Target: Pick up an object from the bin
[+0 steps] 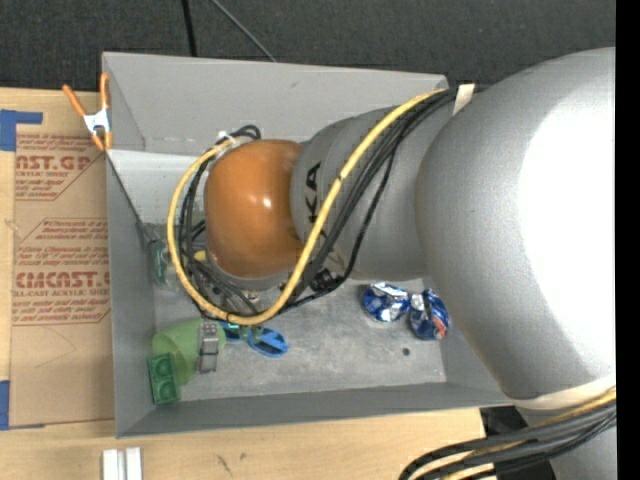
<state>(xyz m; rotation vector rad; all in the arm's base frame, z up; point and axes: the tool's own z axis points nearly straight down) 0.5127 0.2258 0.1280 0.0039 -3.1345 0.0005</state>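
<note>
Since the grey metal bin [300, 393] holds its pale green rounded plastic piece [178, 346] in the near left corner, just beside the gripper [212, 340], the step in hand looks like the reach down; whether the gripper is spread or closed I cannot tell under the orange wrist cover [250, 213]; a small blue plastic bit [267, 343] lies just right; crumpled blue-and-white wrappers [405, 308] sit well apart; the next move calls for centring on the green piece before closing.

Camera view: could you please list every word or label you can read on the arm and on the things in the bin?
"KA": black letters, partly visible, on the arm's grey link.
Crumpled blue-and-white pieces: print too small to read.
Green block: no text seen.
</note>
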